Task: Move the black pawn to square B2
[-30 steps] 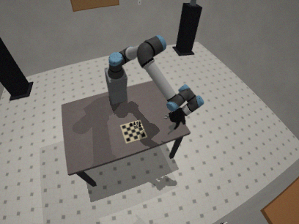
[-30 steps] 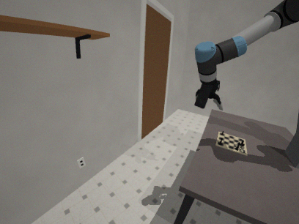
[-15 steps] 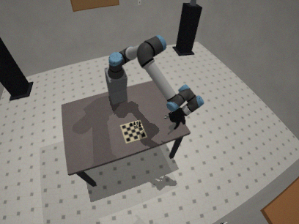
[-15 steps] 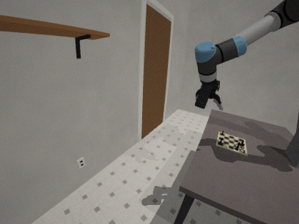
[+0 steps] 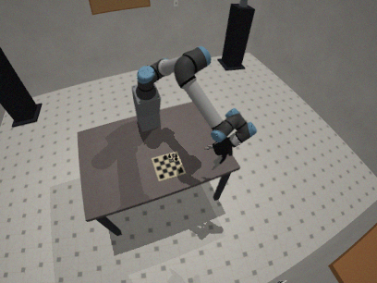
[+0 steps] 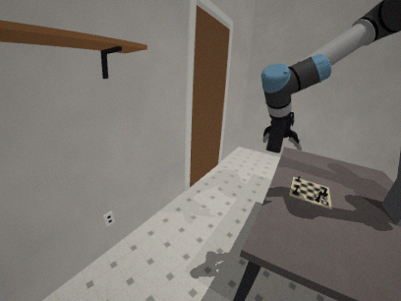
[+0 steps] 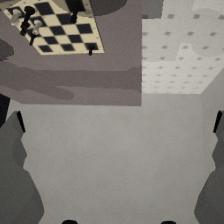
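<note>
The small chessboard [image 5: 167,166] lies on the dark table, right of its middle. It also shows in the exterior view [image 6: 311,192] and at the top left of the wrist view [image 7: 55,27]. A small black piece [image 7: 91,50], like a pawn, stands alone on the board's corner nearest me; it also shows in the exterior view [image 6: 296,183]. A cluster of pieces [image 7: 27,25] stands at the far side of the board [image 6: 322,189]. The board's letters are too small to read. My gripper [image 5: 219,150] hangs over the table's right edge, away from the board, open and empty [image 7: 112,150].
The table edge [image 7: 140,75] runs just under me, with tiled floor [image 7: 175,50] beyond it. The robot's base column [image 5: 147,108] stands at the back of the table. A door [image 6: 206,93] and a wall shelf [image 6: 69,41] are off to the side.
</note>
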`<action>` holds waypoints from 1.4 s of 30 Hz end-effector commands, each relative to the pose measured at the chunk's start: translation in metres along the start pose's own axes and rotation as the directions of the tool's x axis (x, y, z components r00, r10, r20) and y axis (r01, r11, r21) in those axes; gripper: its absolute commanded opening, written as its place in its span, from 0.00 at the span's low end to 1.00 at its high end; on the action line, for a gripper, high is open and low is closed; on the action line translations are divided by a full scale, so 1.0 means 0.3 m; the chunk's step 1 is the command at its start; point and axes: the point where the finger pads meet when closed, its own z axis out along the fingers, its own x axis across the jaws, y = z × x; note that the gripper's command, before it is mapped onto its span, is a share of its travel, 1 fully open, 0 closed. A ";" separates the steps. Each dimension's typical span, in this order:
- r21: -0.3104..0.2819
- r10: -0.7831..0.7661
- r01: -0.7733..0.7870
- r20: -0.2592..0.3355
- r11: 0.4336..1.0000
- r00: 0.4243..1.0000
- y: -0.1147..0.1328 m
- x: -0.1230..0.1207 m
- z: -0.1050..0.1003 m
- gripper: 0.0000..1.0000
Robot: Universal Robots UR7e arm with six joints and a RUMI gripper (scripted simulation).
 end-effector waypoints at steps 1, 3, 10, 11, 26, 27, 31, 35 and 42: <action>-0.028 -0.179 0.179 0.012 0.983 0.984 -0.045 -0.037 0.036 1.00; -0.038 -0.245 0.246 0.020 0.969 0.969 -0.060 -0.053 0.051 1.00; -0.062 -0.429 0.432 0.050 0.900 0.902 -0.101 -0.098 0.095 1.00; -0.062 -0.429 0.432 0.050 0.900 0.902 -0.101 -0.098 0.095 1.00; -0.077 -0.762 0.774 0.138 0.628 0.633 -0.179 -0.199 0.190 1.00; -0.077 -0.762 0.774 0.138 0.628 0.633 -0.179 -0.199 0.190 1.00; -0.072 -0.823 0.838 0.162 0.541 0.545 -0.196 -0.224 0.212 1.00; -0.063 -0.874 0.893 0.187 0.445 0.449 -0.213 -0.248 0.235 1.00; -0.031 -0.943 0.972 0.235 0.234 0.235 -0.244 -0.298 0.282 1.00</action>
